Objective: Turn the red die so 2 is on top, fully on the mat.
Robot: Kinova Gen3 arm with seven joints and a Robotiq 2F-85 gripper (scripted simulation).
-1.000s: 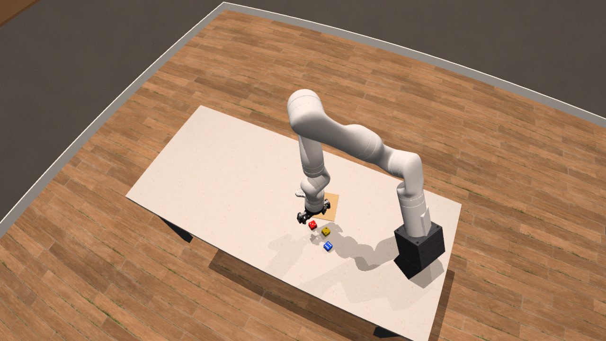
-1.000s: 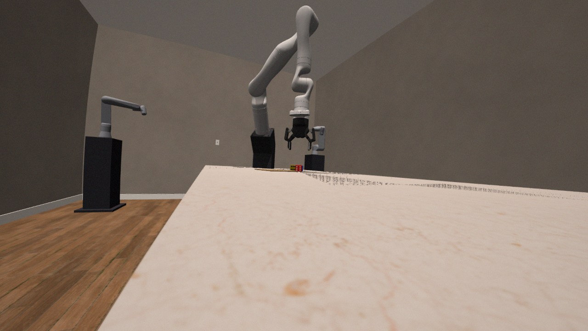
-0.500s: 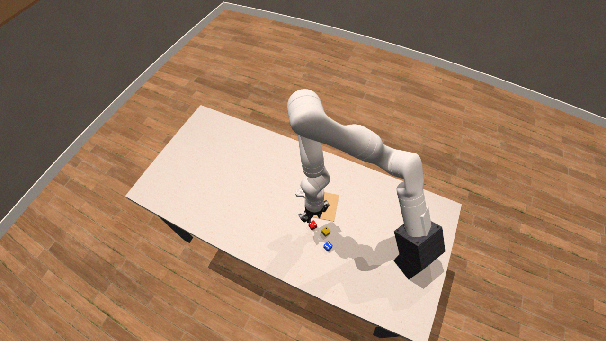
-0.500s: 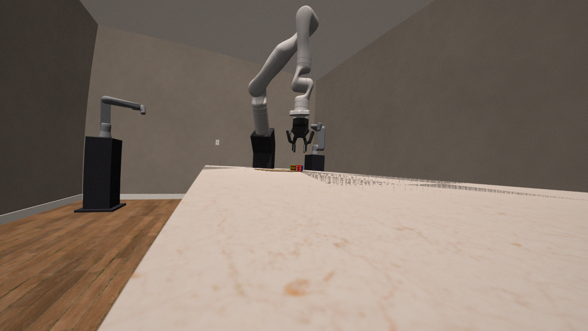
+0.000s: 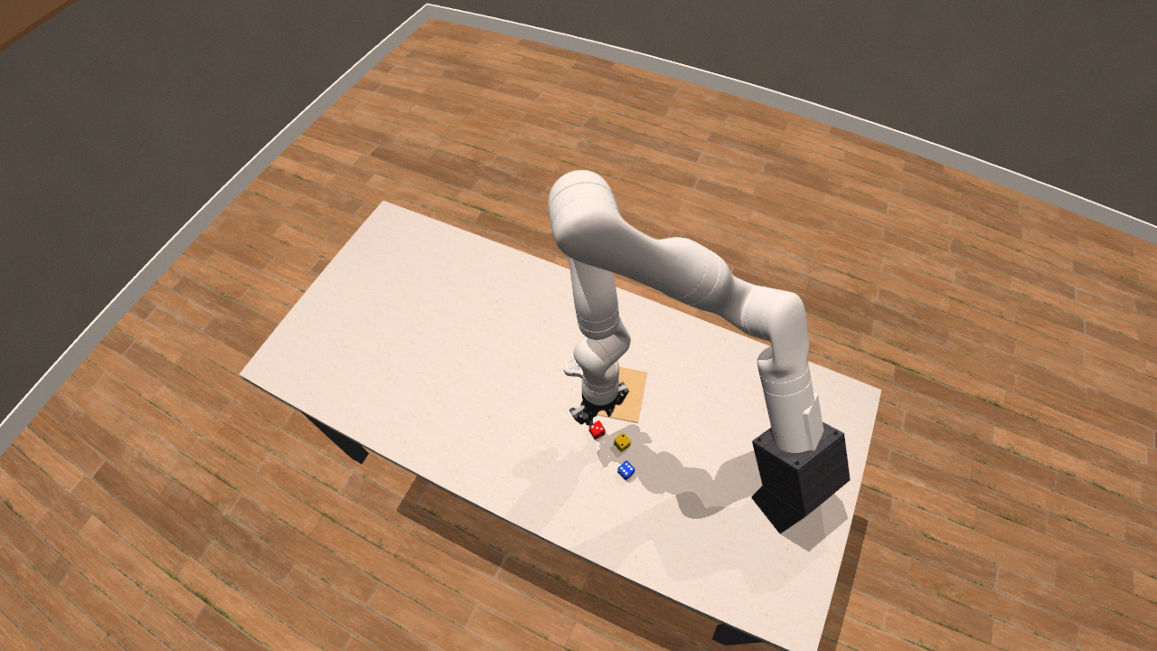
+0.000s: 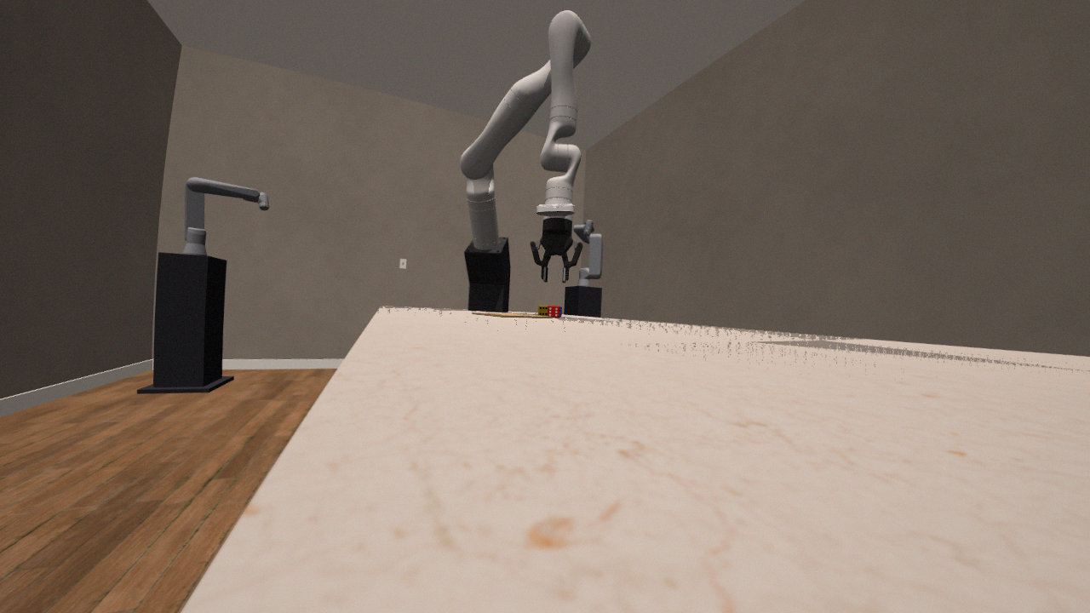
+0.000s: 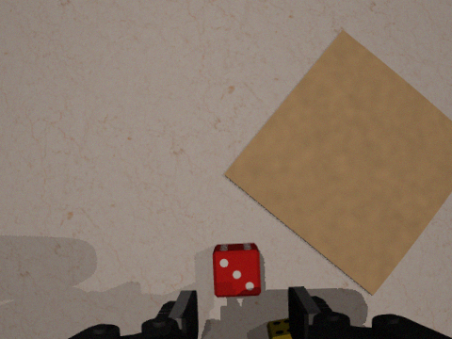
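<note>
Red die (image 7: 236, 270) flat on table, three up; fingers half-spread, grasping nothing.

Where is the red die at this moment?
The red die lies on the table, off the mat, near the mat's lower left edge in the wrist view. It sits just ahead of the half-open pincer, beside the yellow die.
</note>
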